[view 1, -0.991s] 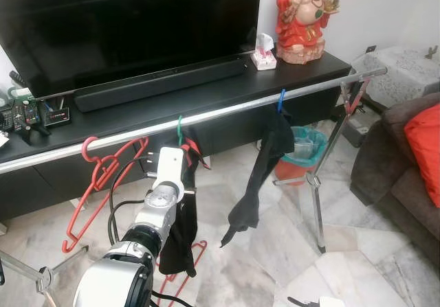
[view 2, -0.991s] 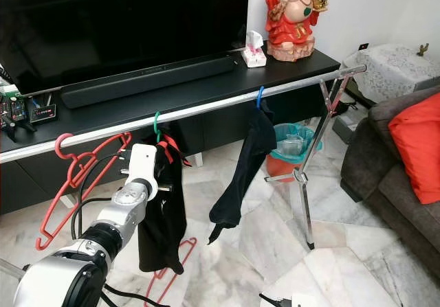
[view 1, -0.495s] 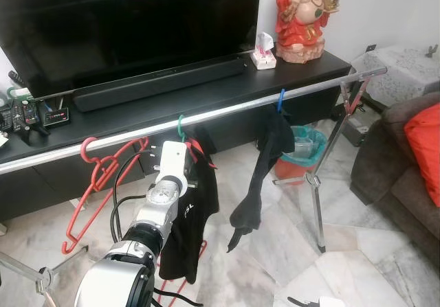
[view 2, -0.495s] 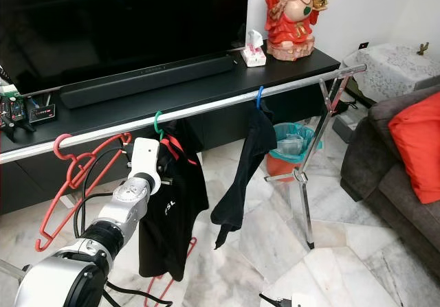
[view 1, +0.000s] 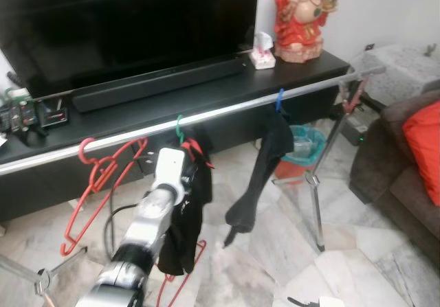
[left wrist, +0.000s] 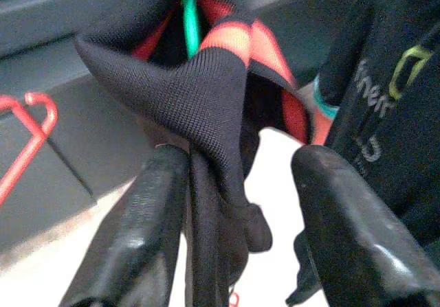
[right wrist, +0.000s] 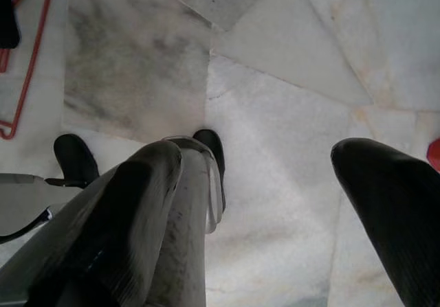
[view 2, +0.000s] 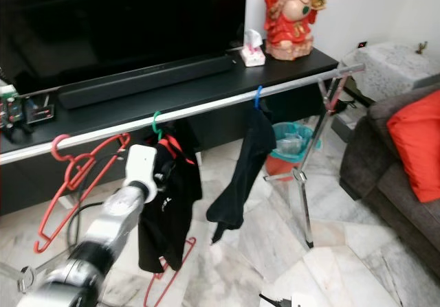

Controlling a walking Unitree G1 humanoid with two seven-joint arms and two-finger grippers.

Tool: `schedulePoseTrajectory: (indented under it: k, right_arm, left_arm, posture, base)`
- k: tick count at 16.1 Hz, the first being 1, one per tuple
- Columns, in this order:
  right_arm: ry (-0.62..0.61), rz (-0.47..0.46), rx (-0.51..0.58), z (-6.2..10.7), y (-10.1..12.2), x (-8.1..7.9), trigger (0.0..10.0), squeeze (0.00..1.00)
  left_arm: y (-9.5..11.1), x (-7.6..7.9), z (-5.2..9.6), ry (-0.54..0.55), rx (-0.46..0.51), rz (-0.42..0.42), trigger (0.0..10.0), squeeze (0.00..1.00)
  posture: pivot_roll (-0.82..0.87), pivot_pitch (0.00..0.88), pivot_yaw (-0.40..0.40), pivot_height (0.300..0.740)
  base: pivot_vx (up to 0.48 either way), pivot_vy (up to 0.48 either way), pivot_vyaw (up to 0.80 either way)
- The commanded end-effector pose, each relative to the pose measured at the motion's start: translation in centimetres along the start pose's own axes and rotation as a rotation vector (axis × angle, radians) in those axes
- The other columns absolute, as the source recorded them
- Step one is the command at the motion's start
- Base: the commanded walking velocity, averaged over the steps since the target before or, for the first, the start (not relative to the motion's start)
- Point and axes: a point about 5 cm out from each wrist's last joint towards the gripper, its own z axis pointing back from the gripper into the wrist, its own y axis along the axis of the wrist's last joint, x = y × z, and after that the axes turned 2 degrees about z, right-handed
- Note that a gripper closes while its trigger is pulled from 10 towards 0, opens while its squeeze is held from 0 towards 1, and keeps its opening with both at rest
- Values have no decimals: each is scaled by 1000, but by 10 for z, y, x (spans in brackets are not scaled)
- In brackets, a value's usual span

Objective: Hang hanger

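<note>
Hanger: the green hanger (view 1: 179, 126) is hooked over the chrome rail (view 1: 227, 109), a black garment with red trim (view 1: 184, 214) draped below it.
Change: half a second ago the garment was flared wide with its pale lettering turned forward; now it is seen narrower and hanging closer to plumb, and the left arm is drawn back a little from the rail.
Left gripper: the left gripper (left wrist: 237, 183) is spread, with a fold of the garment's collar lying loose between the fingers; nothing is clamped.
Meaning: the hanging is judged done or nearly so, the hook carrying the weight alone; only a clean withdrawal from the fabric seems left.
Right gripper: the right gripper (right wrist: 265, 204) is held open and idle over the marble floor (right wrist: 289, 66).
Rail: a red hanger (view 1: 89, 183) is hung bare toward the left, a dark garment on a blue hook (view 1: 265, 163) toward the right.
Floor: another red hanger (view 2: 168, 269) is lying on the marble beneath the garment.
Room: a black TV unit (view 1: 206, 91) with television, soundbar and a red figurine (view 1: 300, 18) is set behind the rail; a sofa with a red cushion (view 1: 425, 149) is at the right.
</note>
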Motion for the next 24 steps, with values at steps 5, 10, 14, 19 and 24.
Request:
schedulePoseTrajectory:
  k: [5, 10, 14, 19, 24]
  right_arm:
    - [1, 9, 0, 0, 0, 1, 10000, 0]
    - [1, 16, 1, 0, 1, 2, 10000, 0]
    - [1, 22, 0, 0, 1, 3, 10000, 0]
    - [-1, 27, -2, 0, 0, 4, 10000, 0]
    - [-4, 21, 1, 0, 1, 4, 10000, 0]
  left_arm:
    - [12, -18, 46, -76, 104, 79, 10000, 1000]
    - [4, -47, 79, -61, 112, 97, 10000, 1000]
    - [-72, -86, 121, 89, -180, 57, 10000, 0]
    - [-134, -84, 145, 137, -445, 59, 10000, 0]
    - [-153, -69, 133, 182, -480, 113, 10000, 0]
  posture:
    - [-127, 0, 31, 740]
    - [-115, 0, 28, 740]
    - [-113, 0, 19, 740]
    - [-106, 0, 9, 740]
    - [-113, 0, 5, 740]
  base:
    - [0, 0, 0]
    - [0, 0, 0]
    - [0, 0, 0]
    - [0, 0, 0]
    - [0, 0, 0]
